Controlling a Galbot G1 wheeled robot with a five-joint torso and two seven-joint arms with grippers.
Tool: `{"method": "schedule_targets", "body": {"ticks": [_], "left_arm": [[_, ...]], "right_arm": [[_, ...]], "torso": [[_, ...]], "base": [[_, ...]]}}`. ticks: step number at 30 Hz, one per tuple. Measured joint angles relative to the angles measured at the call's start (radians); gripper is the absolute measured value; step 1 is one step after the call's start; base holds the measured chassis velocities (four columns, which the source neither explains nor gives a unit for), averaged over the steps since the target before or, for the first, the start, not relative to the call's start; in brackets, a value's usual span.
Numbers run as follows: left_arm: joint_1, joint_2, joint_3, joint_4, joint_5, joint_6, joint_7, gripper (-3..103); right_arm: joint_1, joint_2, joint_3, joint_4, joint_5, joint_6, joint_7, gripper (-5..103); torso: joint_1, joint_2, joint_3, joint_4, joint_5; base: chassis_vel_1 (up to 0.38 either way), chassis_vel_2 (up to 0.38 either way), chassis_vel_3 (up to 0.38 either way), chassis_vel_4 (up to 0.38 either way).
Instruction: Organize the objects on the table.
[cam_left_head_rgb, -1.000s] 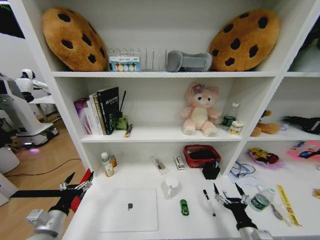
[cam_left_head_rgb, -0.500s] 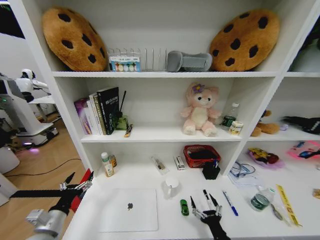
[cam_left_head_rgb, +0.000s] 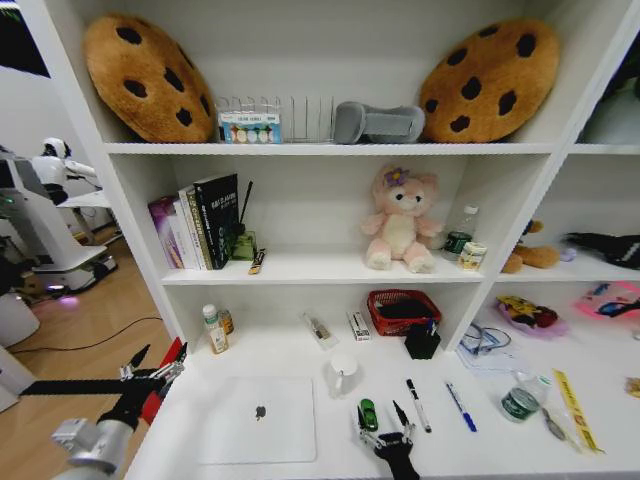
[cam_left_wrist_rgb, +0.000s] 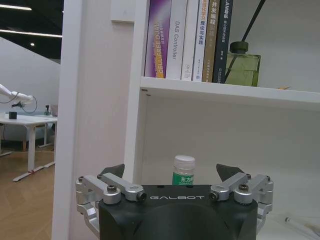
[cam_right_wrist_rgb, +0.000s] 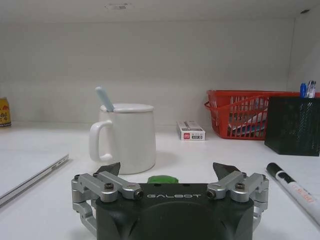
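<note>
Two cookie-shaped cushions (cam_left_head_rgb: 147, 75) fill the top corners of the frame, a pink plush rabbit (cam_left_head_rgb: 400, 220) sits mid-frame with upright books (cam_left_head_rgb: 200, 220) to its left, and lower down stand a white mug (cam_left_head_rgb: 342, 373), a red basket (cam_left_head_rgb: 402, 310) and a yellow ruler (cam_left_head_rgb: 574, 408).

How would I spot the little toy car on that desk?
Find the silver laptop lying closed on the white desk. Beside it, in front of the white mug, sits the toy car, between the right gripper's open fingers. It is green.
</note>
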Motion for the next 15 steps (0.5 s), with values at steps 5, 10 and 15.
{"method": "schedule_targets", "body": {"ticks": [5,10,15], "left_arm": [[0.0,0.0,0.0,0.0,0.0,0.0,0.0,100],[0.0,0.0,0.0,0.0,0.0,0.0,0.0,100],[0.0,0.0,0.0,0.0,0.0,0.0,0.0,100]], "right_arm": [[0.014,0.019,-0.02,-0.028,-0.013,-0.012,0.008,100],[0.019,0.023,-0.022,-0.039,-0.021,-0.022,0.019,92],[0.02,0.02,-0.015,-0.039,-0.02,-0.026,0.026,71]], "torso": [[0.0,0.0,0.0,0.0,0.0001],[0.0,0.0,0.0,0.0,0.0001],[0.0,0.0,0.0,0.0,0.0001]], "base": [[0.0,0.0,0.0,0.0],[0.0,0.0,0.0,0.0],[0.0,0.0,0.0,0.0]]}}
